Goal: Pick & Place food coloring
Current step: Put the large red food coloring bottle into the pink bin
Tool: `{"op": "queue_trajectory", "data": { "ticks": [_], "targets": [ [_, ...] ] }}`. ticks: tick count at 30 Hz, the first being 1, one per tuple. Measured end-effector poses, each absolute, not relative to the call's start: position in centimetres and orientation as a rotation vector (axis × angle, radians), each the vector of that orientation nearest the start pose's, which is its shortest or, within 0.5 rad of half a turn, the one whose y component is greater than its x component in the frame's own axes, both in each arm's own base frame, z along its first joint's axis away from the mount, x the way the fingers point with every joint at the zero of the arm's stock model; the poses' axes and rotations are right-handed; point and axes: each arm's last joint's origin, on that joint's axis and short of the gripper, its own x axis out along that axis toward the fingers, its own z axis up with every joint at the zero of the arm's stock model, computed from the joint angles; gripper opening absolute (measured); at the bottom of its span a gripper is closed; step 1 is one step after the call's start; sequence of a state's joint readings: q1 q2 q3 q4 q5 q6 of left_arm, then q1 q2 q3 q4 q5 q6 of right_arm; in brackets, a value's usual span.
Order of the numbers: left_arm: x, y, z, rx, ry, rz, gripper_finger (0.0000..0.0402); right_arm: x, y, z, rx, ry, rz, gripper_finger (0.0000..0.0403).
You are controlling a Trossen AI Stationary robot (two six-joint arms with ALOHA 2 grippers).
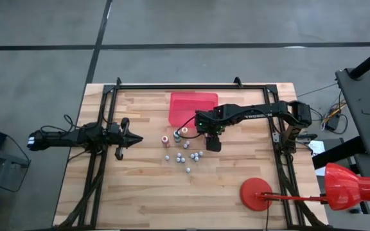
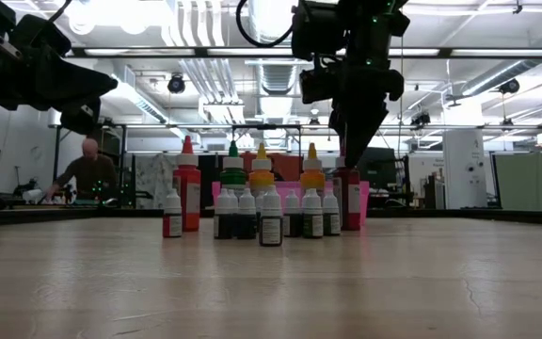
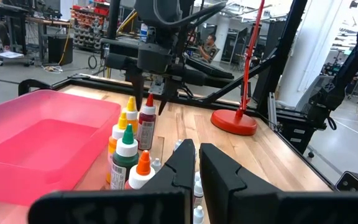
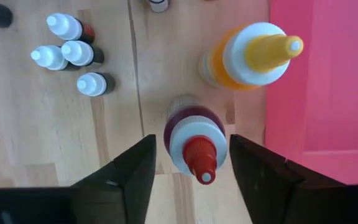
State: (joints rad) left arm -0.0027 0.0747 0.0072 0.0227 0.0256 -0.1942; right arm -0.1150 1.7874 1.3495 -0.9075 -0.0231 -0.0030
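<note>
In the right wrist view, the nearest thing is a dark-red bottle with a red cap, standing between the two dark fingers of the right gripper. The jaws are spread wide on either side of the bottle, with a gap showing on both sides, so nothing is gripped. Just above it in that frame stands an orange bottle with a yellow cap, right beside the edge of the red tray. In the upper left of the same frame, four small white-capped bottles stand clustered on the wooden table.

From overhead, the bottles form a loose group near the middle of the table, just below the red tray at the upper centre. The right gripper hangs over the group's upper right part. The left gripper sits at the left of the frame, well apart from the bottles, its jaws closed on nothing. A red lamp base lies at the lower right of the table.

In the low view, the taller bottles stand behind a row of small ones at mid-frame; which cap belongs to which row is hard to tell at this angle. A person sits in the room at the far left.
</note>
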Motion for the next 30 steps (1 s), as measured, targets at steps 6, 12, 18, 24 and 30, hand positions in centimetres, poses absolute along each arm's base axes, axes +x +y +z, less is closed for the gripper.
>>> {"op": "queue_trajectory", "data": {
  "ticks": [6, 12, 18, 24, 30],
  "targets": [
    [10.2, -0.1, 16.2, -0.195, 0.048, -0.024, 0.0000, 34.4, -3.9, 21.8, 0.091, 1.338, -0.076, 0.0142],
    [10.2, -0.1, 16.2, -0.194, 0.047, -0.024, 0.0000, 34.4, -3.9, 21.7, 0.093, 1.337, -0.077, 0.0111],
    [10.2, -0.1, 16.2, -0.194, 0.048, -0.024, 0.0000, 34.4, -3.9, 21.6, 0.113, 1.339, -0.092, 0.0114],
    [10.2, -0.1, 16.2, -0.194, 0.047, -0.024, 0.0000, 33.9, -3.8, 22.6, 0.118, 1.324, -0.092, 0.0111],
    [10.2, -0.1, 16.2, -0.195, 0.047, -0.024, 0.0000, 32.3, -3.6, 24.9, 0.144, 1.319, -0.101, 0.0110]
  ]
}}
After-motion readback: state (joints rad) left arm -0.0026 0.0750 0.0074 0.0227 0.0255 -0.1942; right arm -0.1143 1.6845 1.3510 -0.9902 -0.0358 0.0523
